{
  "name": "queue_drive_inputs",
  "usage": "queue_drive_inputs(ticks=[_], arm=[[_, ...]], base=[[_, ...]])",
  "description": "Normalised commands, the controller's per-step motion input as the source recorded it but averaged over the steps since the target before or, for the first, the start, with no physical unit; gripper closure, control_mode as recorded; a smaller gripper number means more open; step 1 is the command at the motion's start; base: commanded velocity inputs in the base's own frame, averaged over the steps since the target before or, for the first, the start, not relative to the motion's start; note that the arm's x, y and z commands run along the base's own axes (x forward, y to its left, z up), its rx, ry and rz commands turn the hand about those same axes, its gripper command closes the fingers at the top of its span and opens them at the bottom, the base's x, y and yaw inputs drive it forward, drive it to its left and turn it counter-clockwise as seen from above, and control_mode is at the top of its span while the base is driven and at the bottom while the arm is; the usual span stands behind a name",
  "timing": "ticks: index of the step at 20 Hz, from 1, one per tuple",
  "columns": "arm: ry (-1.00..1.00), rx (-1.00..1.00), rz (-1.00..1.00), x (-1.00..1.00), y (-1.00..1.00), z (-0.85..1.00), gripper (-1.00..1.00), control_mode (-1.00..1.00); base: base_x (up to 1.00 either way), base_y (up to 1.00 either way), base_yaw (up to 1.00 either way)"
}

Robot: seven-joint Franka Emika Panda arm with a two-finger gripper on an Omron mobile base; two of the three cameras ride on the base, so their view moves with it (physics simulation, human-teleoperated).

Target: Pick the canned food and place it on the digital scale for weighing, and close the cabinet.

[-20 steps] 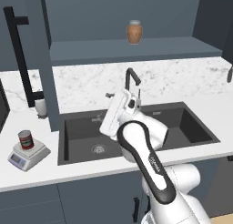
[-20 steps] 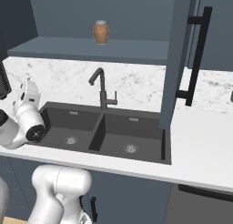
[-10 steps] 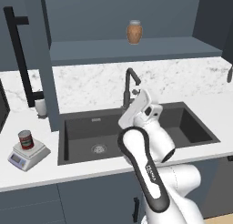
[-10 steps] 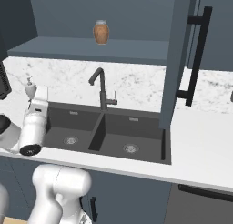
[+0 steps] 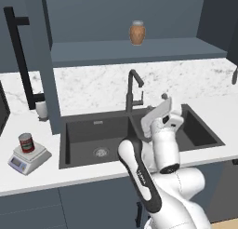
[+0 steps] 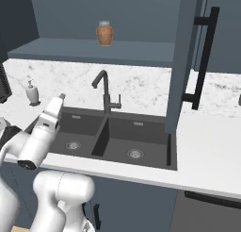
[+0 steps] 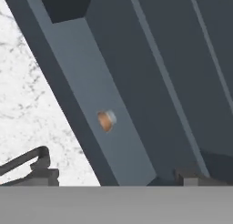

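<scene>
one canned food [image 5: 27,142] sits on the digital scale [image 5: 29,158]

Since the earlier frames, the gripper [image 5: 163,98] has swung from left of the faucet [image 5: 133,90] to its right and sunk slightly, its wrist now upright above the sink [image 5: 93,135].
</scene>
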Motion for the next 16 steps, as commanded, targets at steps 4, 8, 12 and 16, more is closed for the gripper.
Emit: queue_drive_inputs(ticks=[4,8,12,16], arm=[[0.24,0.00,-0.13,-0.48,-1.00,0.66,-1.00,-1.00],[0.43,0.00,-0.09,-0.43,-1.00,0.80,-1.00,-1.00],[0.41,0.00,-0.01,-0.53,-0.93,0.58,-1.00,-1.00],[0.83,-0.05,0.00,-0.46,-0.54,0.09,-1.00,-1.00]], base=[[0.00,0.00,0.00],[0.00,0.00,0.00],[0.00,0.00,0.00],[0.00,0.00,0.00]])
